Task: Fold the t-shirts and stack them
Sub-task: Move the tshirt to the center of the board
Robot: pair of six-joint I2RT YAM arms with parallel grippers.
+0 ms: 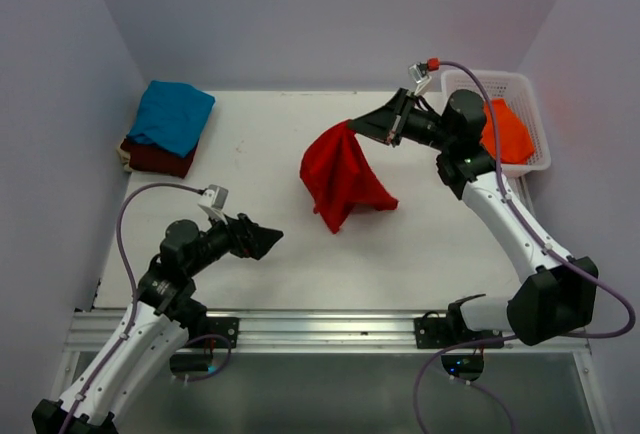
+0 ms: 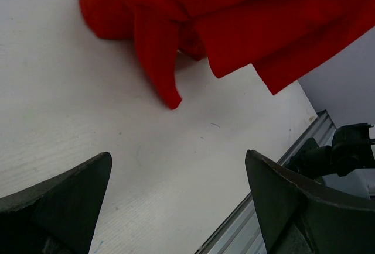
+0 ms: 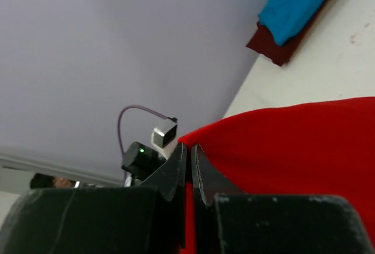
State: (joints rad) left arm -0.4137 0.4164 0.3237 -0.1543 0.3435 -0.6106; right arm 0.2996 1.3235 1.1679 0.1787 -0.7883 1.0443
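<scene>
The right jaws, right of centre in the overhead view, are clamped tight on a pinch of the red t-shirt (image 1: pixel 342 179). It hangs as a limp cone with its lower folds pooled on the white table (image 1: pixel 250 144) at mid-frame. The left jaws, at lower left, gape fully and grip nothing. To spread the shirt well, the free jaws should probably take a second edge point (a hem or shoulder corner, not the bunched middle), so the cloth can be drawn flat before folding. The fabric is a thin matte knit that creases softly. At upper left the teal t-shirt (image 1: pixel 172 114) lies folded on the maroon t-shirt (image 1: pixel 158 158). At upper right the orange t-shirt (image 1: pixel 508 132) sits in the white lattice basket (image 1: pixel 490 76).
</scene>
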